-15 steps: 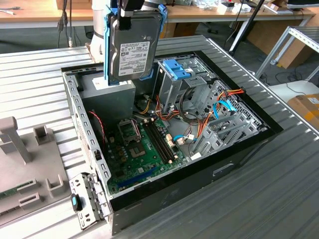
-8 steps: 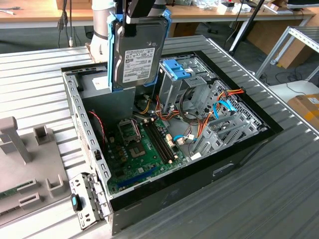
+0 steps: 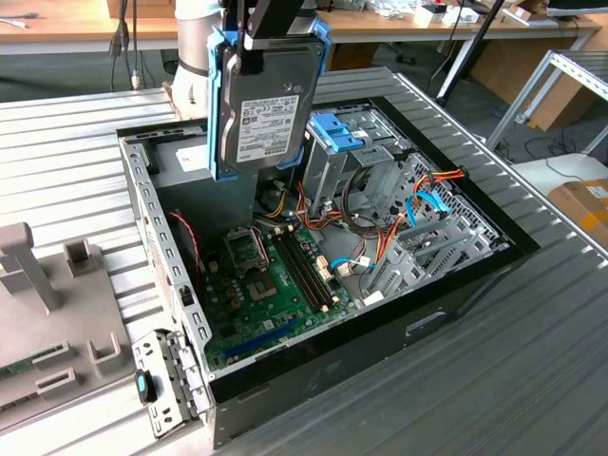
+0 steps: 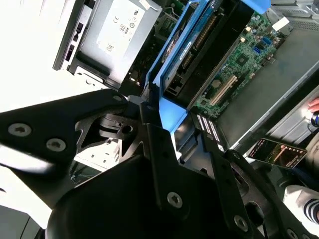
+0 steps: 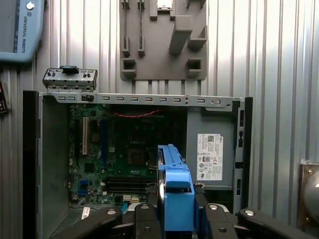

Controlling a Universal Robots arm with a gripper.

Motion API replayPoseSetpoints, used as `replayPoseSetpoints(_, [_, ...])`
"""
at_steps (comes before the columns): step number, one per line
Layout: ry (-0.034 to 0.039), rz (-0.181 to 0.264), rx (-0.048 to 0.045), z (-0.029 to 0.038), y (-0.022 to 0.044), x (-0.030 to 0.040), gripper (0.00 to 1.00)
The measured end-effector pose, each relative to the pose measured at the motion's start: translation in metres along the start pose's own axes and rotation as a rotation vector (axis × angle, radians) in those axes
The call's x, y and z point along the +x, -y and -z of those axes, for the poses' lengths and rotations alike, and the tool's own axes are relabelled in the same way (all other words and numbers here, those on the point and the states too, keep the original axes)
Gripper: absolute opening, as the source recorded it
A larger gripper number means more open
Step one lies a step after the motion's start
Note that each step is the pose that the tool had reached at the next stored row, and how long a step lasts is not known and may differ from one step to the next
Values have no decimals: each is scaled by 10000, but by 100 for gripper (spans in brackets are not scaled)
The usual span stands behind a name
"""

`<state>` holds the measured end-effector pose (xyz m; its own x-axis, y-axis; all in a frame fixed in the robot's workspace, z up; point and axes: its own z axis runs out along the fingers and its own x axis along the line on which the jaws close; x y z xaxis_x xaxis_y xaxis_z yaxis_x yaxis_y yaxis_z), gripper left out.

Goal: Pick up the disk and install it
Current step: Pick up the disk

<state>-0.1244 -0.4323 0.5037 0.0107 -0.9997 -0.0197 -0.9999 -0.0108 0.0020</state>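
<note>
hand (image 3: 269, 43) clamped on disk (image 3: 269, 104) | I hold it on edge, long axis vertical, hanging below hand | above open case (image 3: 332, 366), cage (image 3: 337, 157) just beside, toward exterior view's right

Count: 1 disk (image 3: 269, 104), 1 pincer (image 3: 274, 43), 1 open PC case (image 3: 446, 294), 1 table (image 3: 532, 380). Inside the case: 1 motherboard (image 3: 256, 294), 1 grey box with a white sticker (image 5: 214, 149), 1 metal cage (image 3: 328, 176) with 1 blue latch (image 3: 334, 128) on top. Outside the case: 1 grey fixture plate (image 5: 164, 45) on the table, plus 1 phone (image 4: 276, 152) in the second wrist view.
</note>
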Motion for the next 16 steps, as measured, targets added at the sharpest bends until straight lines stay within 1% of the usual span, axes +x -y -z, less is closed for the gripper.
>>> replayPoseSetpoints(1, [0, -1, 0, 0, 0, 28, 37])
replayPoseSetpoints(5, [0, 0, 1, 1, -1, 72, 37])
replayPoseSetpoints(8, [0, 0, 1, 2, -1, 125, 37])
replayPoseSetpoints(14, [-1, 1, 0, 3, 1, 137, 37])
replayPoseSetpoints(16, [0, 0, 0, 3, 3, 165, 37])
